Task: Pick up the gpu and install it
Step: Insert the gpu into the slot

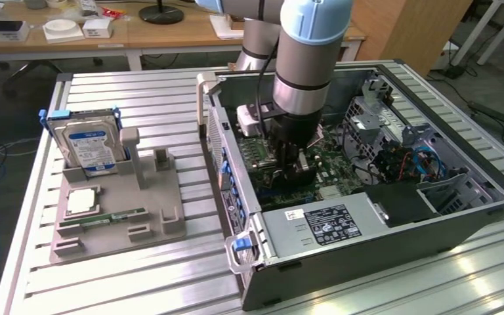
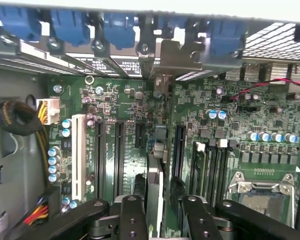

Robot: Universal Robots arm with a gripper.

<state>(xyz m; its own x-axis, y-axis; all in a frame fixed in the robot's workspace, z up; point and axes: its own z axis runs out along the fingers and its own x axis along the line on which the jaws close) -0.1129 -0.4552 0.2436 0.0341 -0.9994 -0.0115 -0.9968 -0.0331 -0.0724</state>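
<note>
The pincer (image 2: 159,212) is down inside the open computer case (image 1: 462,216), just above the green motherboard (image 2: 115,100). Between its two dark fingers (image 2: 132,215) stands the gpu (image 2: 154,187), seen edge-on as a thin dark strip with a silvery metal bracket at the far end, by the case wall. The card is upright over a long black slot (image 2: 179,150). The fingers are partly apart, close on both sides of the card; I cannot tell if they press it. Outside, on the surface (image 1: 129,275), a grey tray (image 1: 116,226) carries a hard drive (image 1: 90,144).
</note>
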